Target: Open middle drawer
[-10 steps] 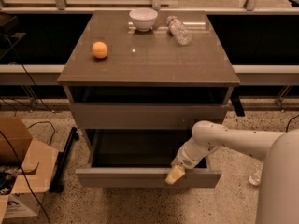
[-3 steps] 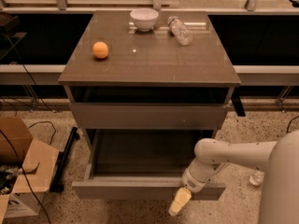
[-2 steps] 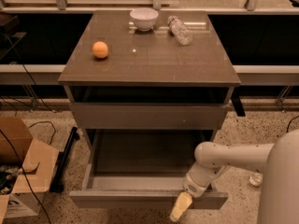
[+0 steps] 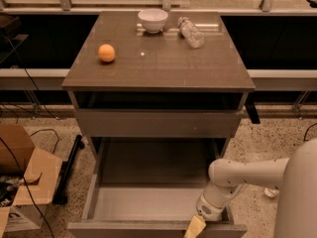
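The middle drawer (image 4: 153, 202) stands pulled far out toward me, its shallow plain grey box empty and its front edge (image 4: 148, 229) at the bottom of the camera view. My gripper (image 4: 195, 227) is at the right part of that front edge, its yellowish tip on the front's top rim. My white arm (image 4: 247, 175) reaches in from the right. The drawer front above it (image 4: 158, 123) is closed. Anything below the open drawer is hidden.
On the cabinet top (image 4: 158, 58) lie an orange (image 4: 106, 52), a white bowl (image 4: 152, 20) and a tipped plastic bottle (image 4: 190, 31). A cardboard box (image 4: 20, 182) and cables sit on the floor at left. A black bar (image 4: 69, 167) lies beside the cabinet.
The drawer has slid further out toward me, and my gripper has moved down and toward me with its front edge.
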You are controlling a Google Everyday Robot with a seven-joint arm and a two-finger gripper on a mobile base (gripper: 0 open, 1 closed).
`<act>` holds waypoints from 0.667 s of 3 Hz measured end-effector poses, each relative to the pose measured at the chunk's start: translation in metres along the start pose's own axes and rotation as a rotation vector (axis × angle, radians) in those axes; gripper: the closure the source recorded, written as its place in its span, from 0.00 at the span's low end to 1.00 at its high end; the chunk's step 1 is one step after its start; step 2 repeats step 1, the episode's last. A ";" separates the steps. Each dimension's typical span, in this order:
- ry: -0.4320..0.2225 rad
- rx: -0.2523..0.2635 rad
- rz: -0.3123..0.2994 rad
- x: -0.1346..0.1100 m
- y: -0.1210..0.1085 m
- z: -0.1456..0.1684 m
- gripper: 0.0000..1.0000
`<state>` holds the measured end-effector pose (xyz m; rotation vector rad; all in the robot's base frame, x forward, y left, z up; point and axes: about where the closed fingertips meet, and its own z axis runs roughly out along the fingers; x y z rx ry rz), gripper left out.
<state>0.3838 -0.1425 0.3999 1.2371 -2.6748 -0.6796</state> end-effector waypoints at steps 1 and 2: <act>0.002 -0.003 0.000 0.001 0.001 0.002 0.00; 0.002 -0.003 0.000 0.001 0.001 0.002 0.00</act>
